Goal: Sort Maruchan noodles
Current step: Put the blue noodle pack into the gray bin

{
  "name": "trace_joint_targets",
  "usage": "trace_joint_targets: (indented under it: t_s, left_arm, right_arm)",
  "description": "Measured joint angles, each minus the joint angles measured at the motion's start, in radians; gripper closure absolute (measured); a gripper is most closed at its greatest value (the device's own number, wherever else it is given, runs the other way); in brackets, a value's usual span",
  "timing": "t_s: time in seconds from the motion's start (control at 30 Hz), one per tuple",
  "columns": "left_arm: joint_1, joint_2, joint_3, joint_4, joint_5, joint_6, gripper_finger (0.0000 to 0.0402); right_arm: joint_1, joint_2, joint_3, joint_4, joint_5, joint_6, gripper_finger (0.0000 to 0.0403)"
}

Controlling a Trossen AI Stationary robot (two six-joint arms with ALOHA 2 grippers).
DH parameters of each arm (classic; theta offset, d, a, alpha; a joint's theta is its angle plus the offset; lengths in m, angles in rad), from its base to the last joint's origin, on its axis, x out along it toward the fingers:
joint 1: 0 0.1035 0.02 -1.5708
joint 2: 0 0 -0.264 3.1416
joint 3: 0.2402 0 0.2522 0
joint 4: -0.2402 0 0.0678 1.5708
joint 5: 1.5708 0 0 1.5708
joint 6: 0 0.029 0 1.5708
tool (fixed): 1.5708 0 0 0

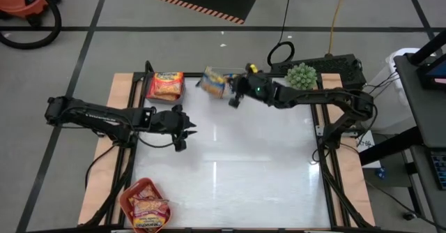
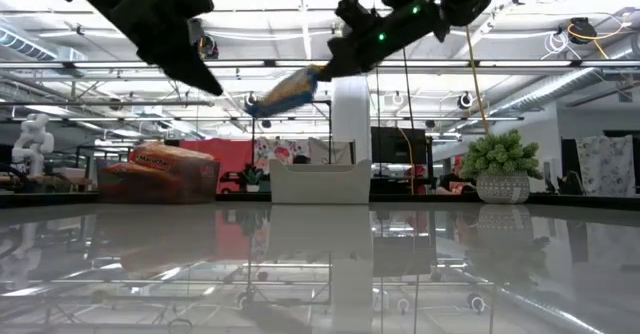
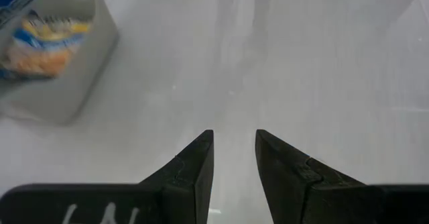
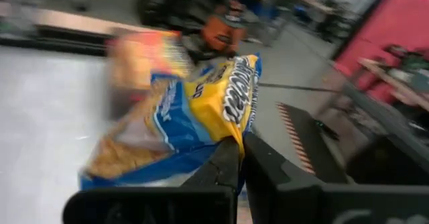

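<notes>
At table's far edge, right gripper (image 1: 235, 93) pinched shut on crinkled blue-and-yellow noodle packet (image 1: 214, 81), held aloft over grey bin (image 2: 316, 182), long axis tilted. Clear bin (image 1: 165, 86) beside with orange packets. Left gripper (image 1: 182, 128) mid-table, narrowly parted, empty. Salmon-red bin (image 1: 144, 204) at near corner.

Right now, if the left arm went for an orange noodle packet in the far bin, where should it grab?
Probably from above, pinching the top orange packet by one edge: the packets lie flat in the bin, whose walls block a side approach. The left gripper hangs nearby with its fingers apart and nothing between them.
</notes>
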Motion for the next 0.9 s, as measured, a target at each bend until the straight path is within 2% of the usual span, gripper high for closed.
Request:
trace_joint_targets:
  t_s: [0.2,0.47,0.7,0.9]
  left_arm:
    - [0.055,0.000,0.019,0.021,-0.009,0.082,0.0286]
    - [0.176,0.000,0.019,0.031,-0.009,0.138,0.0286]
    - [0.257,0.000,0.019,0.031,-0.009,0.138,0.0286]
    - [0.277,0.000,0.019,0.031,-0.009,0.136,0.0286]
  right_arm:
    - [-0.099,0.058,0.001,0.080,0.007,-0.020,0.0403]
    - [-0.201,0.139,0.000,0.080,-0.002,0.080,0.0403]
    - [-0.208,0.146,0.000,0.088,-0.005,0.137,0.0398]
    - [-0.198,0.146,0.001,0.045,-0.005,0.146,0.0397]
